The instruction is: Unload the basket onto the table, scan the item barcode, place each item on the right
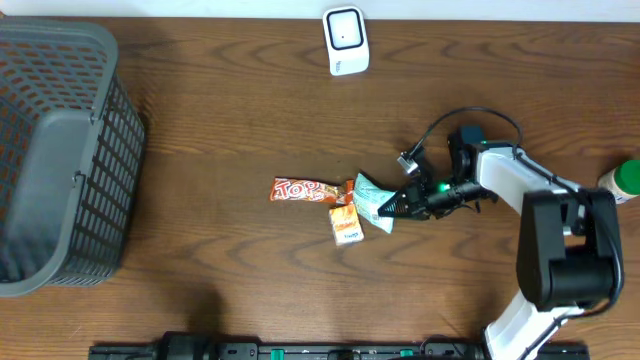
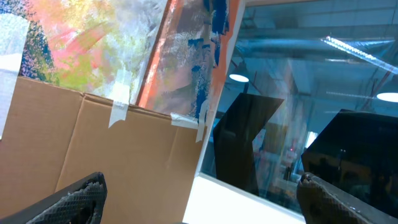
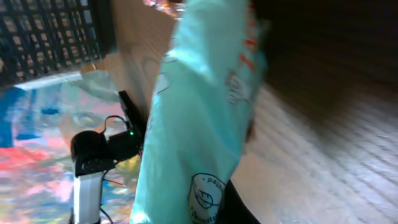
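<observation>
- Basket [image 1: 60, 150]: stands at the 9 o'clock edge of the table and plays no part in this step.
- Left gripper [image 2: 205, 208]: the jaws stand wide apart and hold nothing. Its wrist view faces cardboard and a glass pane, not the table, so treat this arm as parked.
- Candy bar [image 1: 303, 190] and orange packet [image 1: 346, 223]: both lie near table centre, on the 9 o'clock side of the pouch. The packet lies just beside it.
- Mint-green pouch [image 1: 370, 198]: this is the item to scan. It sits just past centre toward 4 o'clock and is pinched at its right edge.
- Right gripper [image 1: 392, 204]: clamped on the pouch. The forearm reaches in from 3 o'clock with the fingers pointing to 9 o'clock.
- Step in hand: pick-up for scanning. Next, open the jaws and let go of the pouch near table centre; later, carry it to the scanner [image 1: 346, 41] at 12 o'clock and turn its barcode toward the scanner face. No barcode shows in any view.
</observation>
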You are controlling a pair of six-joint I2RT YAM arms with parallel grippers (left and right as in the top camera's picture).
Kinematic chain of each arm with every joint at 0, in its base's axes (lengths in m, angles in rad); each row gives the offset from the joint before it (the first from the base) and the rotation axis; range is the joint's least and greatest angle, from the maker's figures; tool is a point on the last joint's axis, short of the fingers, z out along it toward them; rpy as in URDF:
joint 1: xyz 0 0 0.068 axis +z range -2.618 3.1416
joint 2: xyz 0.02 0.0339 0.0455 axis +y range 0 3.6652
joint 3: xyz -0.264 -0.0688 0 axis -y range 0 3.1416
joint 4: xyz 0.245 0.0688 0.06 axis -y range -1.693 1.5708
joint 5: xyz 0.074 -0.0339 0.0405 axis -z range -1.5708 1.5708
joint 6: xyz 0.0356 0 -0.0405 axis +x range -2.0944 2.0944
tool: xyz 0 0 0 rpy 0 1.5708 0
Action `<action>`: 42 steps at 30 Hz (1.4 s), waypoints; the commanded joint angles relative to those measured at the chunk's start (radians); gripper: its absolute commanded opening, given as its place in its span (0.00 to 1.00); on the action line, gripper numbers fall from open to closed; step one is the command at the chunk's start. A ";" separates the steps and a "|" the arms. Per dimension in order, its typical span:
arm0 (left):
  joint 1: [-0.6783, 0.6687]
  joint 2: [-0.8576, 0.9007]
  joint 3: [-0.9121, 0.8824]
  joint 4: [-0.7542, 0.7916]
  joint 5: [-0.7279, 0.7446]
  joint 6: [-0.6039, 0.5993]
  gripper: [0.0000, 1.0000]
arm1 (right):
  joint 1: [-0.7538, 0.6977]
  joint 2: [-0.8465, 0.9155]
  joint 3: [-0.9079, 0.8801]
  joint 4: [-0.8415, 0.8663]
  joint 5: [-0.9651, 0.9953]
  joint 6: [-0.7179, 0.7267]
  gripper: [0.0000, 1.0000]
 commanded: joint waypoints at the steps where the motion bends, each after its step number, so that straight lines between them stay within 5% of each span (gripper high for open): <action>1: 0.005 -0.006 -0.002 0.004 -0.009 -0.005 0.98 | -0.062 0.031 -0.007 -0.005 0.109 -0.033 0.01; 4: 0.005 -0.006 -0.002 0.004 -0.009 -0.005 0.98 | -0.127 0.026 0.001 -0.016 0.148 -0.032 0.01; 9: 0.005 -0.006 -0.002 0.004 -0.009 -0.005 0.98 | -0.219 0.026 0.001 -0.009 0.319 0.025 0.38; 10: 0.005 -0.006 -0.002 0.003 -0.009 -0.005 0.98 | -0.230 0.026 0.001 -0.002 0.352 0.034 0.99; 21: 0.005 -0.006 -0.002 0.004 -0.009 -0.006 0.98 | -0.238 -0.007 0.061 -0.016 0.321 0.034 0.99; 30: 0.005 -0.006 -0.002 0.004 -0.009 -0.005 0.98 | -0.214 -0.212 0.113 -0.045 0.306 0.035 0.99; 34: 0.005 -0.006 -0.002 0.004 -0.009 -0.005 0.98 | -0.174 -0.213 0.110 -0.022 0.304 0.044 0.17; 36: 0.005 -0.006 -0.002 0.004 -0.009 -0.005 0.98 | -0.143 -0.213 0.110 0.001 0.315 0.077 0.01; 38: 0.005 -0.006 -0.002 0.004 -0.009 -0.005 0.98 | -0.106 -0.213 0.110 0.025 0.332 0.087 0.09; 40: 0.005 -0.006 -0.002 0.004 -0.009 -0.005 0.98 | -0.061 -0.213 0.110 0.048 0.367 0.087 0.36; 42: 0.005 -0.006 -0.002 0.004 -0.009 -0.005 0.98 | -0.003 -0.212 0.110 0.072 0.431 0.095 0.41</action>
